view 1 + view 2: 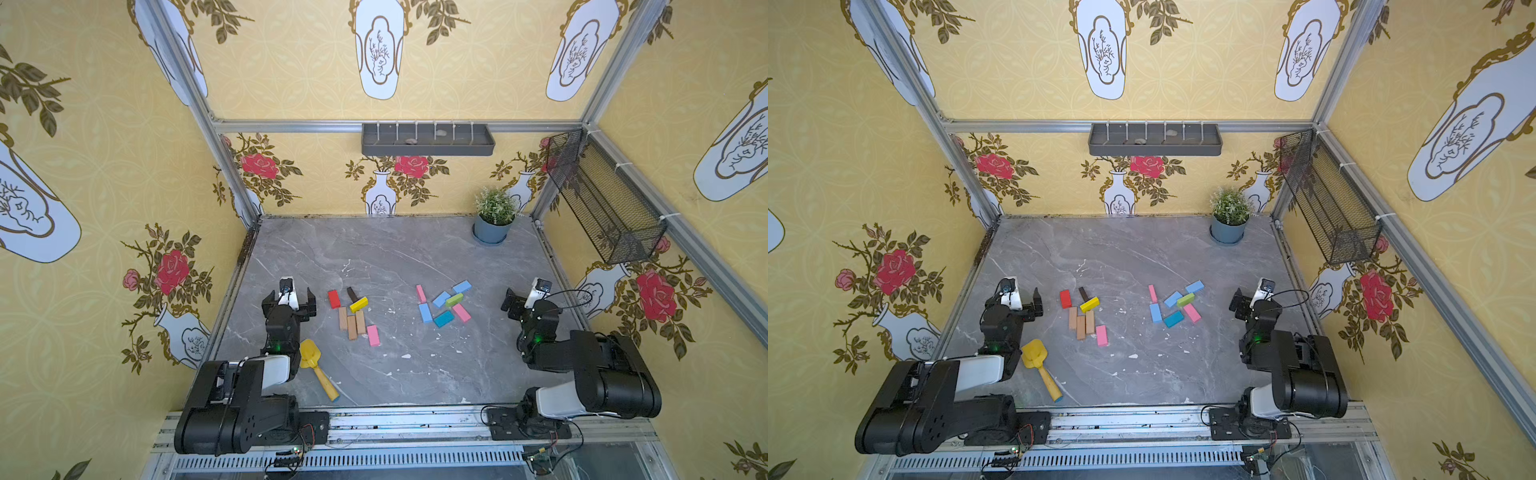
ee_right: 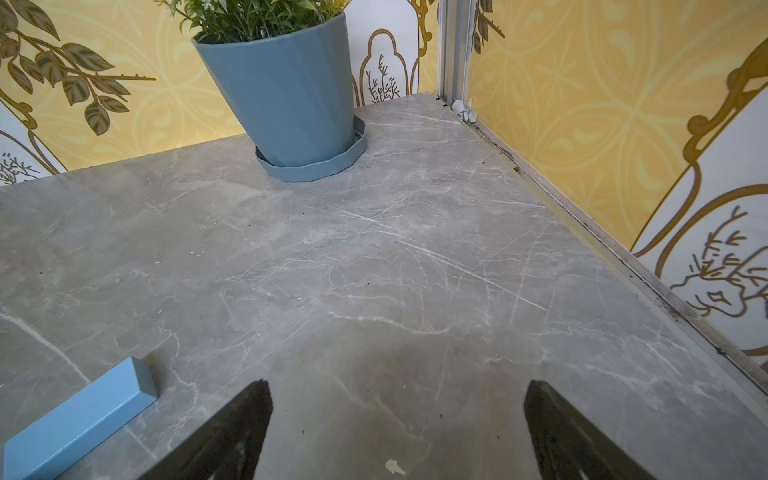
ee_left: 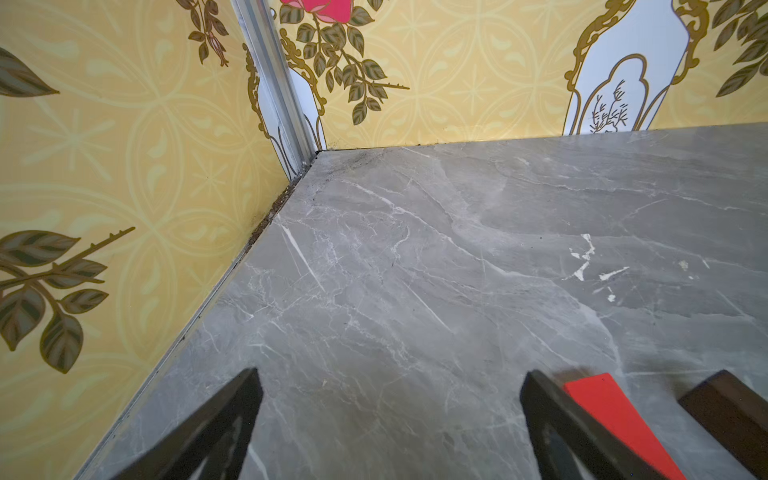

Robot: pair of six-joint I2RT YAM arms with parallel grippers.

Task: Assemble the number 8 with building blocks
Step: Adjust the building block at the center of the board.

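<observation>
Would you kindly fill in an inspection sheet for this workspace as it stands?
Surface: grey marble-look tabletop, scattered white flecks.
Job's things: building blocks, two loose clusters of seven, one near each arm; no 8 begun.
Clutter: yellow toy shovel beside the left arm; potted plant in the far corner.
Hands: left hand open, empty; right hand open, empty; both over bare tabletop.
Cables: black cable looping at the right wrist; loose wires at the front rail.
Surroundings: floral wallpaper walls; grey shelf tray; wire basket.
</observation>
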